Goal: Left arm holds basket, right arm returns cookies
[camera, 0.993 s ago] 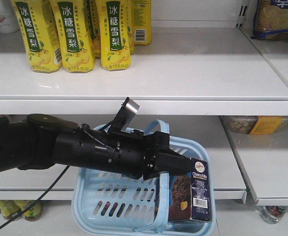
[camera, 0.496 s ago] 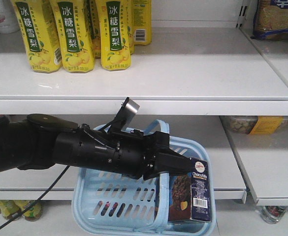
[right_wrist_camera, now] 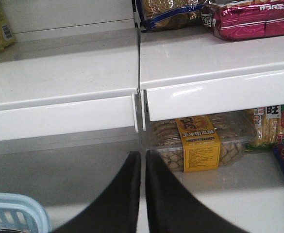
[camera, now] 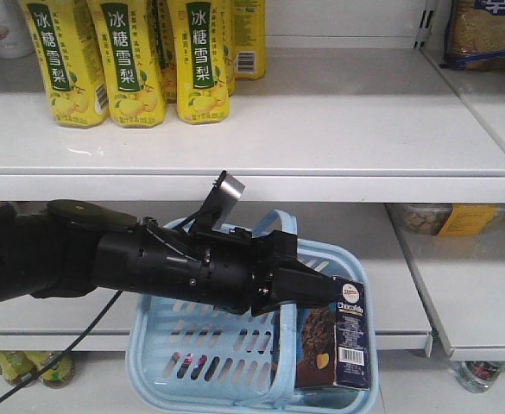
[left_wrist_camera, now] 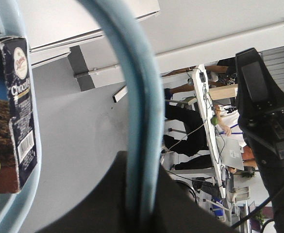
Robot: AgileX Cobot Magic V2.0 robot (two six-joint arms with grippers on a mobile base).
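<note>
**A:** White shop shelves point(camera: 321, 129) fill the wall, with yellow bottles point(camera: 131, 60) on the top board at 11 o'clock. Where's the basket?

**B:** Basket point(camera: 200, 358) hangs in front of the lower shelf. Left arm point(camera: 148, 263) reaches in from 9 o'clock. Left hand point(camera: 308, 289) is clamped on the handle point(left_wrist_camera: 142, 111). The wrist view shows the blue loop running straight through the grip.

**A:** Cookies?

**B:** Cookies point(camera: 338, 341) are inside the basket at its right end, at 5 o'clock from the left hand and close by it. Box upright, long axis vertical, barcode patch facing out.

**A:** Right side?

**B:** Right hand point(right_wrist_camera: 142, 194) is narrow, fingers nearly together with only a slit between, nothing in it. It points at the shelf upright, with a clear tub point(right_wrist_camera: 200, 143) of biscuits beyond at 1 o'clock. In the left wrist view the right arm point(left_wrist_camera: 265, 111) sits well apart from the basket.

**A:** Which way to the box, then?

**B:** The right wrist view shows a basket corner point(right_wrist_camera: 15, 208), at 7 o'clock. Only a bit of the box's top is in that view. The left hand is nearer the box but occupied. My read: the right hand must widen, swing toward 7 o'clock and drop over the box top, fingers across its narrow sides. Return not yet begun.
</note>
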